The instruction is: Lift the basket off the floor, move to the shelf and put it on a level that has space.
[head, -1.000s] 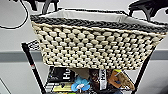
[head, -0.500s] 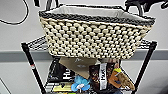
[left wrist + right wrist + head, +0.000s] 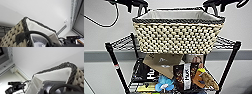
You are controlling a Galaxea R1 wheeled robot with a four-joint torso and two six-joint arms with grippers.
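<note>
The cream woven basket [image 3: 176,35], with its dark braided rim and white lining, hangs between my two arms in the head view. My left gripper [image 3: 137,8] grips its left end and my right gripper [image 3: 214,7] its right end, both shut. The basket is level and covers the middle of the black wire shelf's [image 3: 114,62] top level [image 3: 121,42]; I cannot tell whether its bottom touches the wires. A dark loop handle [image 3: 35,33] shows close against the basket [image 3: 11,36] in the left wrist view. Another handle [image 3: 62,86] shows by the basket [image 3: 75,75] in the right wrist view. The floor is hidden.
The tier below holds clutter: a brown cardboard piece [image 3: 161,62], dark packets [image 3: 184,75], a blue object [image 3: 164,83] and a black box [image 3: 141,72]. A white wall with a grey strip [image 3: 96,56] stands behind the shelf. A black cable [image 3: 99,22] hangs at upper left.
The basket has risen in the picture and looks smaller, moved away from the camera toward the shelf's top tier. More of the cluttered tier beneath now shows.
</note>
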